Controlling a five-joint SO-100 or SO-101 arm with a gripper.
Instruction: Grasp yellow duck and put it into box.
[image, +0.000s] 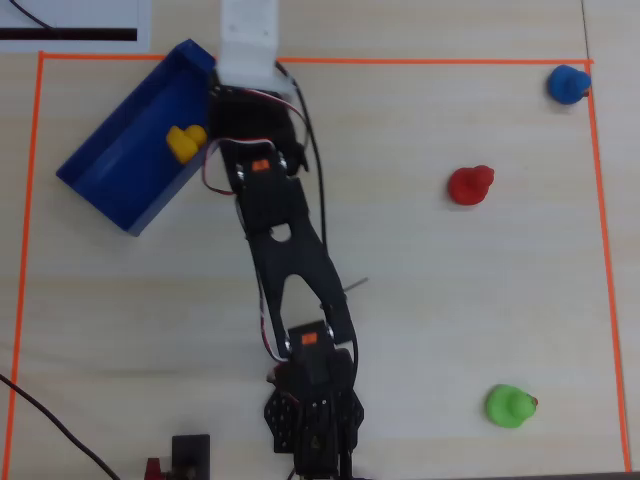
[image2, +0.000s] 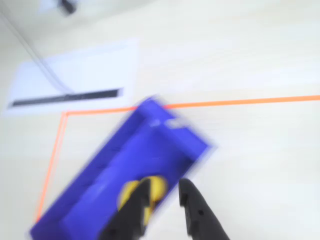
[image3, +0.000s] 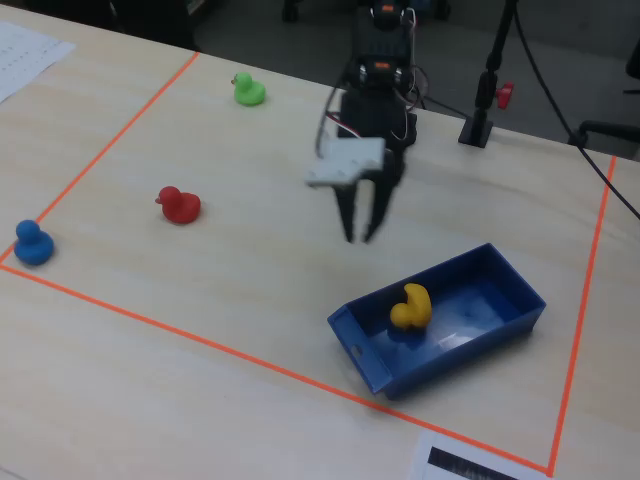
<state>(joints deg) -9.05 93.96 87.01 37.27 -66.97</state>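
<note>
Yellow duck (image3: 410, 306) lies inside the blue box (image3: 500, 268), free of the gripper (image3: 360, 237), whose fingers hang parted and empty above the table beside the box's near long wall, so any retreat goes away from the box.

Lab bench: orange tape border (image3: 200, 330), camera stand (image3: 487, 80), cables (image3: 560, 100)

In the fixed view, the small rounded yellow toy duck (image3: 411, 306) sits inside the large open-topped blue plastic tray (image3: 500, 276), with the black two-finger gripper (image3: 359, 237) above the table just behind the tray. Left of them, well apart, lie the red toy duck (image3: 179, 204), the blue toy duck (image3: 32, 243) near the orange tape line (image3: 170, 324) and the green toy duck (image3: 248, 91) farthest back. In the blurred wrist view the fingertips seem to hang over the tray's edge beside the duck.
</note>
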